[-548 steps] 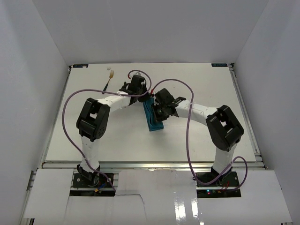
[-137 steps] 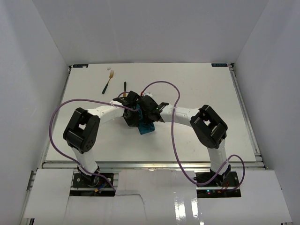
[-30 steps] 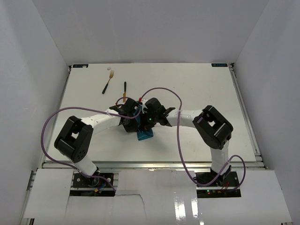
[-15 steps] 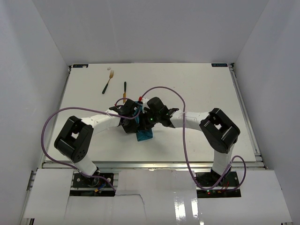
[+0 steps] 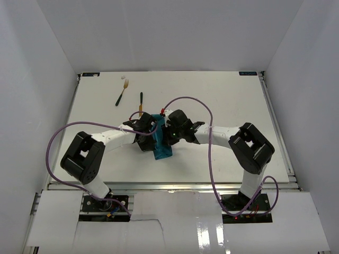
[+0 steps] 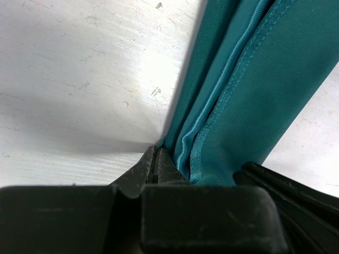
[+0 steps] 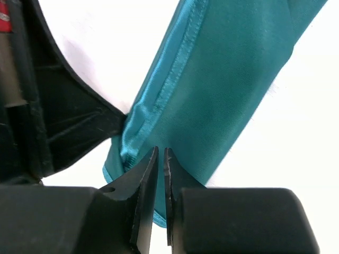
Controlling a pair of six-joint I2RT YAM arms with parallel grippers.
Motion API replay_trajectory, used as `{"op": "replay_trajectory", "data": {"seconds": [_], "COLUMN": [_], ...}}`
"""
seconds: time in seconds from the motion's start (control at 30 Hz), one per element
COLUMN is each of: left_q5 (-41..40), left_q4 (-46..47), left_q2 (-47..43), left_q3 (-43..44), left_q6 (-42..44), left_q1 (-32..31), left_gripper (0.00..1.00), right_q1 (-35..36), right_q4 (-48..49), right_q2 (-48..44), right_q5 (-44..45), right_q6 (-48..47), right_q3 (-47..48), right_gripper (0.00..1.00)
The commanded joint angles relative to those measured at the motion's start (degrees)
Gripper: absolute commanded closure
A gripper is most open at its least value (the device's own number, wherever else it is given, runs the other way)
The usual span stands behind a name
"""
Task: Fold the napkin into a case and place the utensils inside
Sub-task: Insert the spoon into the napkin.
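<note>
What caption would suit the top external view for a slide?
Left hand and right hand meet at the folded teal napkin; knife and fork lie beyond it.

we see bright, even overhead light. in the left wrist view the table (image 6: 79,63) left of the napkin (image 6: 249,90) glares white, a soft grey shadow hugging its edge; in the right wrist view, whites around it wash out.

White table (image 5: 238,106) — white walls (image 5: 42,79) around, black corner tags (image 5: 247,73).

Probably a robotics lab, plain white booth walls (image 5: 42,63), two arms (image 5: 111,136) bolted to a white table (image 5: 238,95), purple cabling (image 5: 185,98)
</note>
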Motion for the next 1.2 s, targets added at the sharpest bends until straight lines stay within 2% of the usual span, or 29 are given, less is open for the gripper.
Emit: {"op": "replay_trajectory", "data": {"seconds": [0.0, 0.27, 0.57, 0.6, 0.7, 0.83, 1.0, 1.17], "left_q5": [-1.71, -1.0, -1.27, -1.35, -2.23, -5.57, -7.33, -8.91], "left_q4": [0.07, 0.07, -0.02, -0.11, -1.24, -3.88, -5.38, -5.82], "left_q2": [-2.92, -1.87, -2.13, -2.05, -2.57, -4.67, -7.05, -8.72], "left_q3": [-0.72, -0.37, -0.19, -0.11, 0.51, 1.21, 1.74, 3.5], "left_q6": [-0.68, -0.59, -0.77, -0.85, -0.85, -1.56, -1.64, -0.94], "left_q1": [0.2, 0.2, 0.2, 0.2, 0.2, 0.29, 0.82, 1.17], "left_gripper": [1.0, 1.0, 1.0, 0.98, 0.78, 0.73, 0.67, 0.57], "right_q1": [-0.28, 0.16, 2.18, 2.18, 2.09, 1.57, -0.71, -3.35], "right_q4": [-0.49, 1.71, 1.27, 1.09, 0.92, -0.4, -2.16, -2.16], "right_q2": [0.4, 6.82, 6.48, 6.21, 4.55, 3.4, 1.12, -2.66], "right_q5": [-1.44, -10.68, -14.73, -14.3, -11.41, -6.14, -3.84, -2.0], "right_q6": [-2.19, -4.3, -7.21, -7.12, -6.86, -3.79, -1.58, -0.44], "right_q3": [0.87, 3.59, 3.6, 3.68, 4.56, 7.89, 9.48, 9.05], "right_gripper": [0.85, 0.85, 0.87, 0.86, 0.84, 0.81, 0.8, 0.78]}}
